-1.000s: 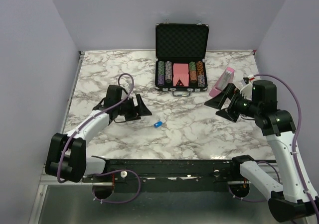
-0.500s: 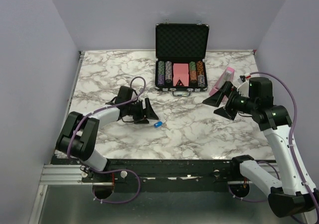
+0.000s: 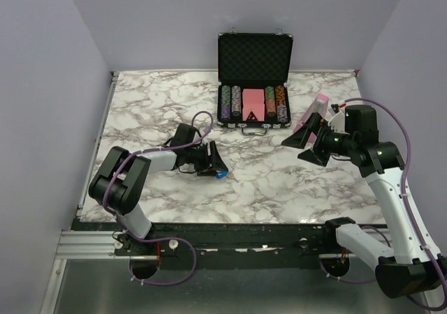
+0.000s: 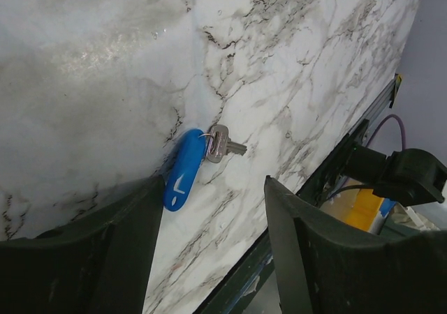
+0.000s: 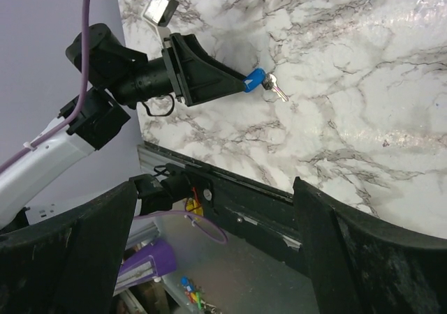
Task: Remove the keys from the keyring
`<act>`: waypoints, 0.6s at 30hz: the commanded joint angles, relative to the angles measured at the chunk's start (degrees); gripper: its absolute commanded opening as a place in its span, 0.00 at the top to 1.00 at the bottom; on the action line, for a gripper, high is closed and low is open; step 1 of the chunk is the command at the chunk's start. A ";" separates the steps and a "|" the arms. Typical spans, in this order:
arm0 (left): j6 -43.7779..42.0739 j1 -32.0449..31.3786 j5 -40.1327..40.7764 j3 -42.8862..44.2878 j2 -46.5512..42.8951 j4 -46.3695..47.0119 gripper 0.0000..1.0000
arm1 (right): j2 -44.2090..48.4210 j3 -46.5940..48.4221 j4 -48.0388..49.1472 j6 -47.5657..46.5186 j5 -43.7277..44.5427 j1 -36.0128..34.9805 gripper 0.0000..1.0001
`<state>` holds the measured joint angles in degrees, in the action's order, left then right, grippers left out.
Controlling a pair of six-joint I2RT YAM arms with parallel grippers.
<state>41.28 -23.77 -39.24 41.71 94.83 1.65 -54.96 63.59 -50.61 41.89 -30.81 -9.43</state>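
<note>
- Two fingers of the left gripper (image 4: pixel 213 181) stand apart on either side of the keys (image 4: pixel 183 169), which lie flat on the marble table (image 4: pixel 91 56) near its front edge. Nothing is gripped, and the blue head (image 4: pixel 179 183) sits close against one finger instead of centred.
- A pinch from here could shove the blue head sideways or squirt it out, because it lies off-centre and flat on slick stone.
- The keyring (image 4: pixel 207 139) shows only as a faint wire loop between the blue head and the silver blade (image 4: pixel 222 145). How it is threaded cannot be made out, and from above it vanishes.
- The right gripper (image 3: pixel 302 145) hangs fully spread and empty, well apart on the right. If it reaches in for the blade, it risks bumping the left fingers.
- Farthest back, the chip case (image 3: pixel 253 84) stands open. The pink object (image 3: pixel 312 114) beside it is partly hidden behind the right arm.
</note>
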 commanded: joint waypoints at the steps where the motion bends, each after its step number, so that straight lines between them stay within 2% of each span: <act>1: 1.00 -1.01 -0.48 0.12 1.50 2.57 0.35 | -0.85 2.41 -0.81 -2.51 -2.15 -0.41 0.00; 11: 2.40 -2.60 0.22 -0.32 2.99 4.41 0.44 | -2.26 3.73 -2.04 -4.80 -2.68 -0.41 0.00; 16: 3.11 -3.12 0.75 0.65 4.31 4.85 0.53 | -2.96 4.70 -3.09 -6.20 -2.68 -0.41 0.00; 18: 3.28 -3.39 1.01 1.09 4.75 4.85 0.60 | -3.22 5.05 -3.35 -6.73 -2.68 -0.33 0.00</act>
<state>44.21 -26.37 -39.24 41.71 97.95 5.39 -57.74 66.43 -51.99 37.41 -31.48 -9.43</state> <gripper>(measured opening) 0.474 0.998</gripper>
